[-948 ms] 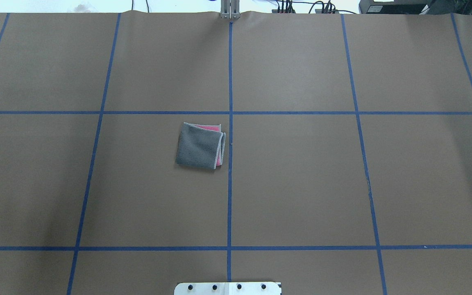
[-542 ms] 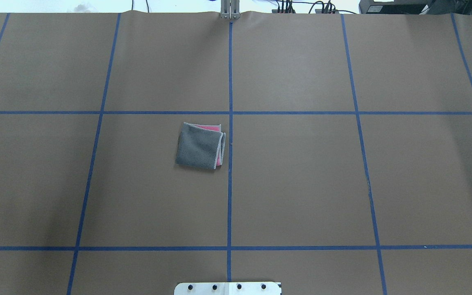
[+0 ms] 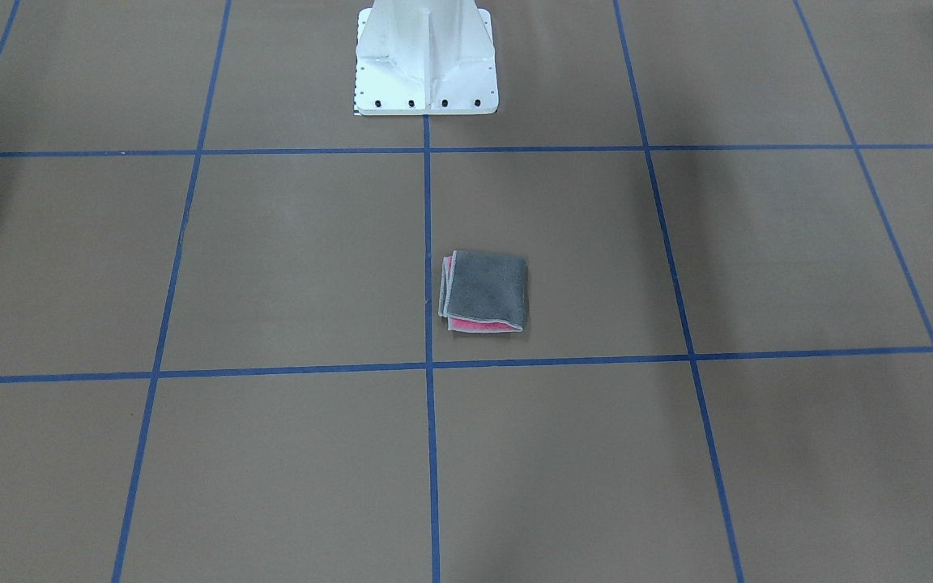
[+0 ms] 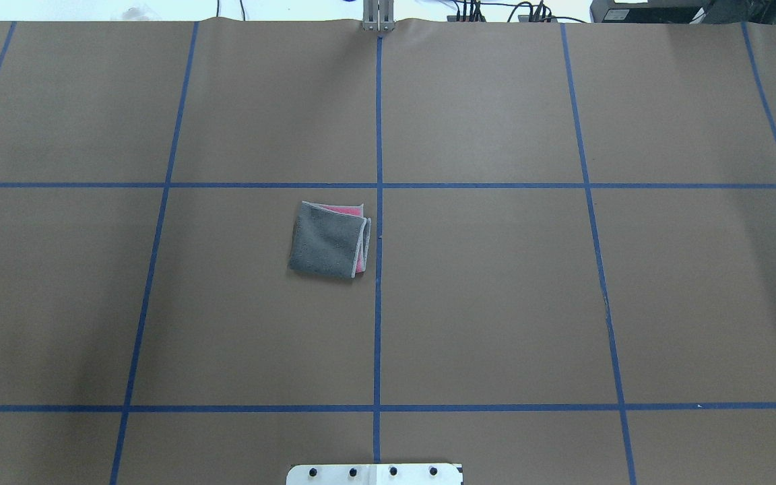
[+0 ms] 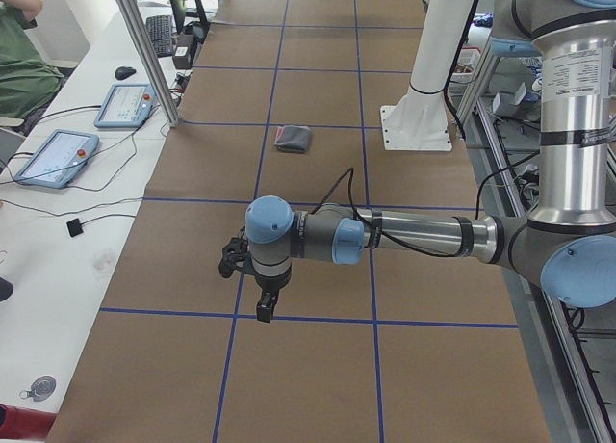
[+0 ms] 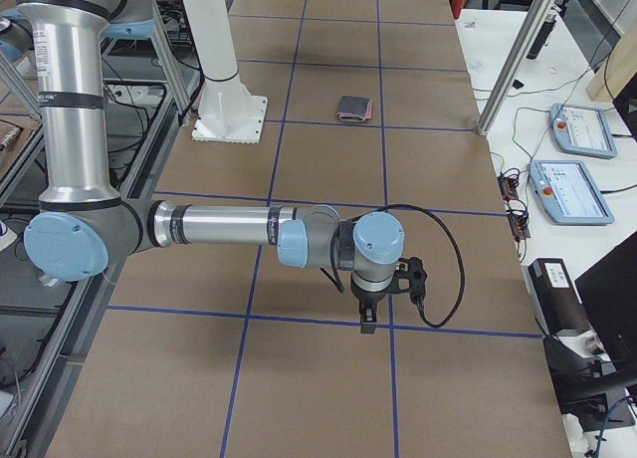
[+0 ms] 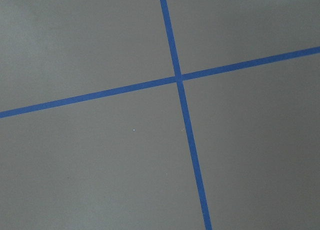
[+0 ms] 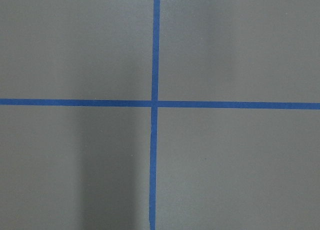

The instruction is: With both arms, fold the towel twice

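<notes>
Towel (image 4: 329,240) lies folded, grey face up, on the worktop (image 4: 496,303) beside the centre tape line (image 4: 378,121); left hand (image 5: 263,306) and right hand (image 6: 366,317) hang well apart from it; how open, I cannot tell.

Brown table (image 4: 496,303), blue tape grid (image 4: 378,135); folded towel (image 4: 329,240), white pedestal base (image 3: 426,61) on it.

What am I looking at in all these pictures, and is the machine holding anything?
Two robot arms flank a white stand. Two pictures look down on the brown table, one from behind the stand, one facing it. Two look along the table from its ends: the left arm near in one, the right arm in the other. Two come from cameras on the wrists, showing table and blue tape. A folded towel, grey outside, pink inside, lies alone; neither arm touches it.
</notes>
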You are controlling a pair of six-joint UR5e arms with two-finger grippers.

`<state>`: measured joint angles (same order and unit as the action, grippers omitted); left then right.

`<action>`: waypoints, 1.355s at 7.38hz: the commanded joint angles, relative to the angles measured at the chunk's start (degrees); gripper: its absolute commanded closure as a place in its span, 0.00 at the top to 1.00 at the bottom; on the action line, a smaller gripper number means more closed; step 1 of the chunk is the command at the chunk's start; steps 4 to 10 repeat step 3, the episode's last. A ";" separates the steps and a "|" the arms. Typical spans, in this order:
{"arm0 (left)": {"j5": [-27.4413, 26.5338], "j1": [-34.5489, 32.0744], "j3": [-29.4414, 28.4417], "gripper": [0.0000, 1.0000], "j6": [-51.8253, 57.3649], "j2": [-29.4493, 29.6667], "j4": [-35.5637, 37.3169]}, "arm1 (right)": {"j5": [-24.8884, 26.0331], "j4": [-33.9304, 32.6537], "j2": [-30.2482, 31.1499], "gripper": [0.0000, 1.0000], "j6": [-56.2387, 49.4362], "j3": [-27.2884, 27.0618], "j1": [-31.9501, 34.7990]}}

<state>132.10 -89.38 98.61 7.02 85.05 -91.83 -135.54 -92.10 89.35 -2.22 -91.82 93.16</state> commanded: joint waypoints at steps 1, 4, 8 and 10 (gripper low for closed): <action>0.00 0.00 0.00 1.00 -0.07 0.02 -0.02 | -0.07 -0.01 0.04 1.00 0.02 -0.03 0.00; 0.00 0.00 -0.08 1.00 -0.07 0.02 -0.28 | -0.16 0.08 0.04 1.00 0.02 -0.12 0.00; 0.00 0.00 -0.08 1.00 -0.07 0.02 -0.28 | -0.16 0.08 0.04 1.00 0.02 -0.12 0.00; 0.00 0.00 -0.08 1.00 -0.07 0.02 -0.28 | -0.16 0.08 0.04 1.00 0.02 -0.12 0.00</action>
